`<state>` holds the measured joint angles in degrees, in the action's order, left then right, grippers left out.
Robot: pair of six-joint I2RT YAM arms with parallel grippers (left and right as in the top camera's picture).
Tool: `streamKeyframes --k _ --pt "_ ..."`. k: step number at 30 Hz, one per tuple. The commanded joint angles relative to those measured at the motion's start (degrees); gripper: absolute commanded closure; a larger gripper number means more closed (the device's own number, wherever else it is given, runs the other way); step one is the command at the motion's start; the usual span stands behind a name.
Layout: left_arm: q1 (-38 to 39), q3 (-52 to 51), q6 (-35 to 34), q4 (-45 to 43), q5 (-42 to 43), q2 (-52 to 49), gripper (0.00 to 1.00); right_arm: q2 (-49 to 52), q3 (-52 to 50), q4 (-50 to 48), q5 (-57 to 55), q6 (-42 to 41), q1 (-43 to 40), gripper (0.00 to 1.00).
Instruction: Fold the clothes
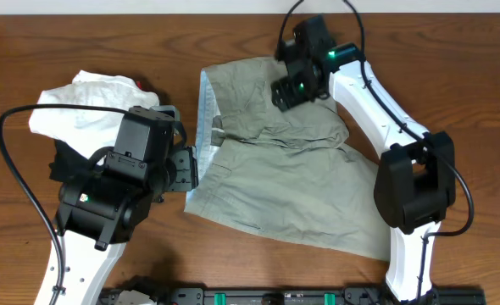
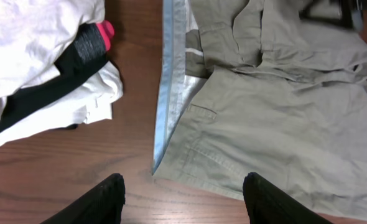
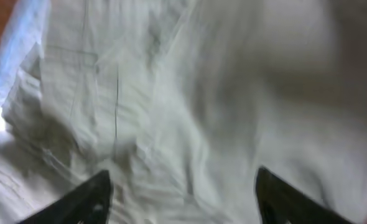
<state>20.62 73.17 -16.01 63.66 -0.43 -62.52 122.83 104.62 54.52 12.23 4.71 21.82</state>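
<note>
Brown wooden tabletop point(image 1: 233, 34) carries everything. Large khaki grey-green cotton shorts point(image 1: 292, 178) lie spread at the middle of the tabletop, rumpled, with the waist end toward the left arm and the leg ends toward the right arm's base. Pale blue inner waistband point(image 2: 168, 81) shows as a strip along the shorts' left edge; a pocket seam is visible beside it. Pile of white and black garments point(image 1: 80, 114) sits to the left of the shorts, apart from them, bare wood between, with a small red bit point(image 2: 99, 31) on its top. Left fingers point(image 2: 102, 199) are partly open, pinching nothing, hovering just off the near waistband corner. Right fingers point(image 3: 84, 202) are also partly open over the upper part of the shorts near the crotch folds; that wrist view is blurred, so contact with the cloth cannot be told.
</note>
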Motion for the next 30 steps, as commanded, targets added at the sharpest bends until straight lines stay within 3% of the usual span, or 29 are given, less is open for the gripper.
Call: streamKeyframes --k 1,5,15,17,21,24,28,30 --pt "-0.35 0.83 0.98 0.15 -0.5 0.02 0.37 -1.6 0.7 4.68 0.66 8.09 2.38 0.36" --pt "-0.35 0.83 0.96 0.17 -0.48 0.02 0.37 -1.57 0.28 7.5 -1.81 9.51 4.72 0.36" --pt "-0.35 0.83 0.98 0.52 -0.5 0.02 0.37 -0.94 -7.26 2.4 -11.39 8.55 7.5 0.34" --pt "-0.35 0.83 0.98 0.52 -0.5 0.02 0.37 -0.92 -7.72 2.12 -12.39 7.61 7.34 0.39" --pt "-0.35 0.83 0.98 0.46 -0.5 0.02 0.37 -0.92 -7.85 0.15 -11.98 5.46 7.06 0.62" --pt "-0.35 0.83 0.98 0.59 -0.5 0.02 0.37 -0.92 -7.96 -1.81 -11.96 2.56 7.08 0.69" --pt "-0.35 0.83 0.98 0.63 -0.5 0.02 0.37 -0.92 -8.2 -4.02 -9.92 1.33 7.13 0.68" --pt "-0.35 0.83 0.98 0.66 -0.5 0.02 0.37 -0.92 -8.2 -2.75 -9.68 3.78 7.3 0.55"
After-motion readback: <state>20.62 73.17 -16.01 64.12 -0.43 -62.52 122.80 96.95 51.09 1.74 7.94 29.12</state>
